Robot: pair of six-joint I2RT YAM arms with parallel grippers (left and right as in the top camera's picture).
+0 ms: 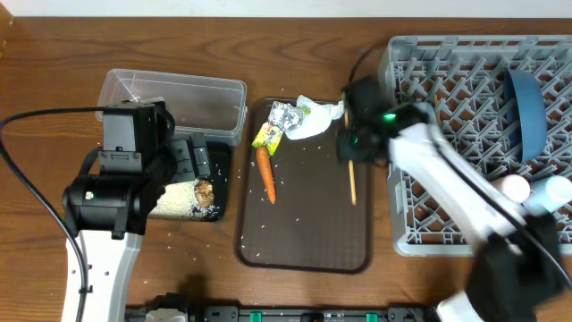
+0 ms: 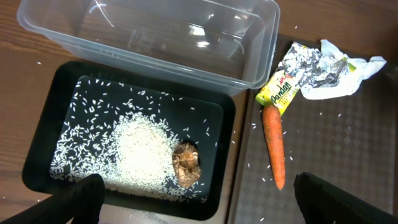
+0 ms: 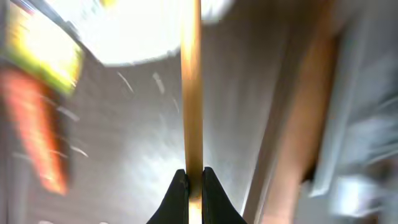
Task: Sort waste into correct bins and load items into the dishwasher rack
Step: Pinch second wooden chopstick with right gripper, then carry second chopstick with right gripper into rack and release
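now: right gripper clenched on a chopstick, pinched near the middle so it runs out on both sides of the fingers. one stick or both, cannot tell. it sits over the brown tray, near the edge just beside the rack. lifted or resting, cannot tell. short carry to the rack, probably why this arm takes it. plate already stands on edge in the rack.

left gripper spread wide, holding nothing, above the black tray, which has rice and lump in it. tub shows nothing inside. carrot, wrappers and paper lie on the brown tray, on the left arm's side, likely its next picks.
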